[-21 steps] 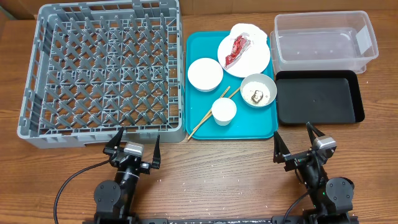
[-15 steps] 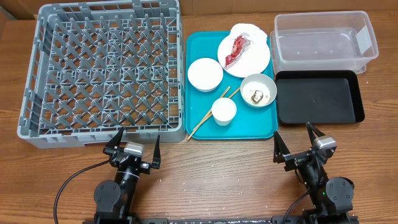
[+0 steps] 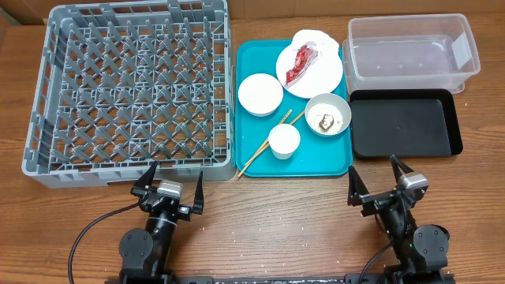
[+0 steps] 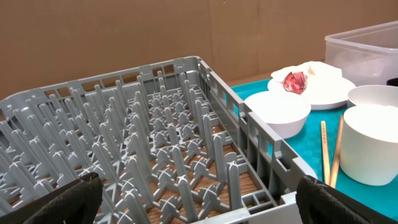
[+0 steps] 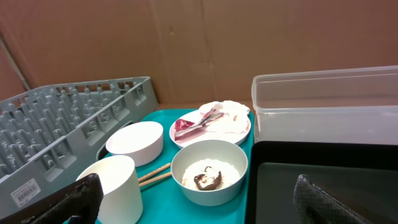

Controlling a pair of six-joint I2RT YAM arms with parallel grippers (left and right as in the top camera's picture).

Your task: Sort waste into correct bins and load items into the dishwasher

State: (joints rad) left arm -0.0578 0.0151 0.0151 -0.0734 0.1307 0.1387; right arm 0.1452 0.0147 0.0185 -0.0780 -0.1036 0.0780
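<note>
Two hands stand near the front edge of the tabletop, and both are released, with the fingers spread wide and gripping no object. The left hand [image 3: 173,175] is just in front of the grey dish rack [image 3: 47,95], which fills the far left part of the tabletop. The right hand [image 3: 374,169] is in front of the shallow black tray [image 3: 402,126], near the right edge. Behind this black tray, at the far right corner, stands the clear plastic tub [image 3: 406,51]. Whether the two touch each other, I cannot tell.

Between the rack and these two bins lies the teal tray [image 3: 316,162], and all the dishes are on it. The white plate [image 3: 323,75] is at its far side and carries the crumpled napkin [image 3: 313,38] and the red wrapper [image 3: 300,61]. One white bowl [image 3: 260,93] stands beside the plate, toward the rack. The other bowl [image 3: 314,106], on the side of the black tray, holds white rice grains and a small brown lump [image 3: 325,122]. In the right wrist view this lump lies on the rice in the middle of the bowl. The small white cup [image 3: 284,140] stands upright nearer to the front edge. The wooden chopsticks [image 3: 254,155] lie slanted beside it, and their lower ends reach the front left corner of the teal tray.
</note>
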